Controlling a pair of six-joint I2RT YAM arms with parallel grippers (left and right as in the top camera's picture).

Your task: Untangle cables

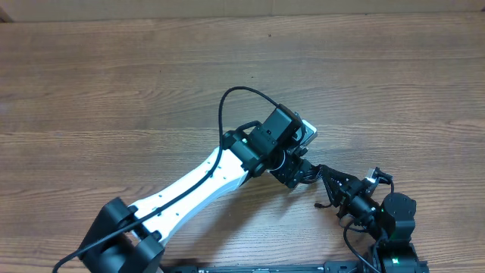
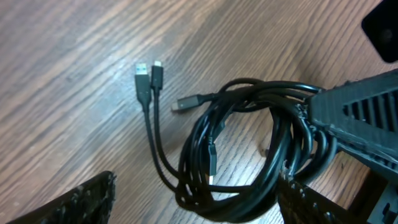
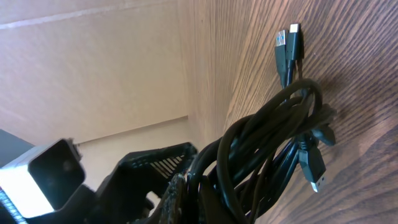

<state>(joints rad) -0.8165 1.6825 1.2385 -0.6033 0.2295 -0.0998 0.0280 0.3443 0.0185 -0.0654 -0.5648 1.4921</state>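
The cables (image 2: 249, 146) hang as a small black coil above the wooden table, with three plug ends (image 2: 142, 70) fanned out to the upper left. My left gripper (image 2: 198, 186) is open and straddles the coil's lower edge; one finger (image 2: 87, 199) stands clear of it and the other (image 2: 305, 199) is against the strands. My right gripper (image 2: 348, 115) is shut on the coil's right side. In the right wrist view the cables (image 3: 273, 137) bunch into my right gripper (image 3: 214, 199). From overhead, the left gripper (image 1: 295, 173) and right gripper (image 1: 327, 182) meet and hide most of the coil.
The wooden table (image 1: 114, 83) stretches wide to the left and back. The white left arm (image 1: 189, 186) runs from the front left to the centre. The right arm's base (image 1: 394, 216) sits at the front right edge. A pale wall (image 3: 93, 68) rises behind the table.
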